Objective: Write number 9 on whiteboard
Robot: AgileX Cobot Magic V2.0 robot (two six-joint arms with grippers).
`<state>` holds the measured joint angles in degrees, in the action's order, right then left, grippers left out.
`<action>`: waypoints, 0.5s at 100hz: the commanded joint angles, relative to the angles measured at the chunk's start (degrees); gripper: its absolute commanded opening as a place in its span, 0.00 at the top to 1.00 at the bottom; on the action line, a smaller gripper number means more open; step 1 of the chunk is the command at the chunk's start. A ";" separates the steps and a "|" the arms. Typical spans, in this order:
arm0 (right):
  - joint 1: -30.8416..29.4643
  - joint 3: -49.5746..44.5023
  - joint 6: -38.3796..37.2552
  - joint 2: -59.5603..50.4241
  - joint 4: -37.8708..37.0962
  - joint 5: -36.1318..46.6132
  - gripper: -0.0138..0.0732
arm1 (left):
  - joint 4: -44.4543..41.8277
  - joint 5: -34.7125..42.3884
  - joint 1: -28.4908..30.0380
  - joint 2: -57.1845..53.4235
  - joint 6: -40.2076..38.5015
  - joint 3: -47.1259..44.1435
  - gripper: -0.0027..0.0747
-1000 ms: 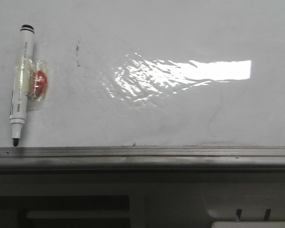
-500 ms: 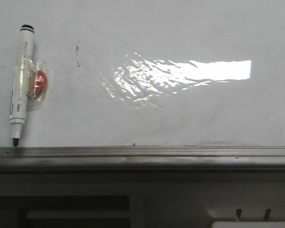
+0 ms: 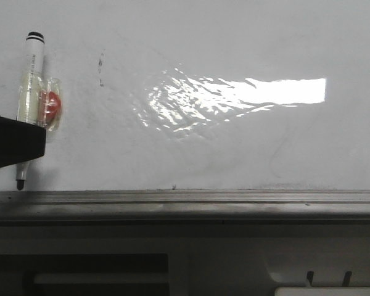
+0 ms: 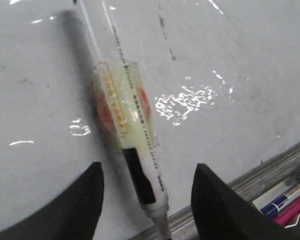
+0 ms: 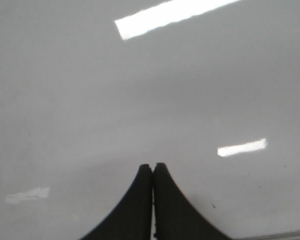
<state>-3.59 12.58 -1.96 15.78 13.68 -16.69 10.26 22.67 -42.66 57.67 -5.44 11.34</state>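
Glossy whiteboard (image 3: 234, 142) with glare, grey rail (image 3: 185, 198) below; no number 9 drawn on it. Marker (image 3: 29, 80) lies at board's left, tip near rail, taped red piece (image 3: 51, 103) beside it. Left gripper (image 4: 147, 200) spread wide, straddling marker's tip end, not gripping. Right gripper (image 5: 153, 172) fingers pressed together, holding nothing, over bare board.

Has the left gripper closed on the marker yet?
No: in the left wrist view the left gripper is open, its fingers standing apart on either side of the marker without touching it.
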 commanded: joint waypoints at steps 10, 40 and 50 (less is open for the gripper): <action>0.10 1.45 0.21 0.93 1.02 3.06 0.92 | 2.08 5.79 -0.45 1.51 -0.49 1.56 0.56; 3.46 1.56 0.21 0.93 1.02 0.33 0.92 | 2.19 5.79 -0.45 2.03 -0.49 1.56 0.99; 8.70 2.60 0.21 1.21 1.02 -2.74 0.92 | 1.42 5.79 -0.45 1.90 -0.49 1.56 0.99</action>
<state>1.74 12.58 -1.96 15.78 14.42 -21.05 12.20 24.01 -42.66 60.12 -5.58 11.34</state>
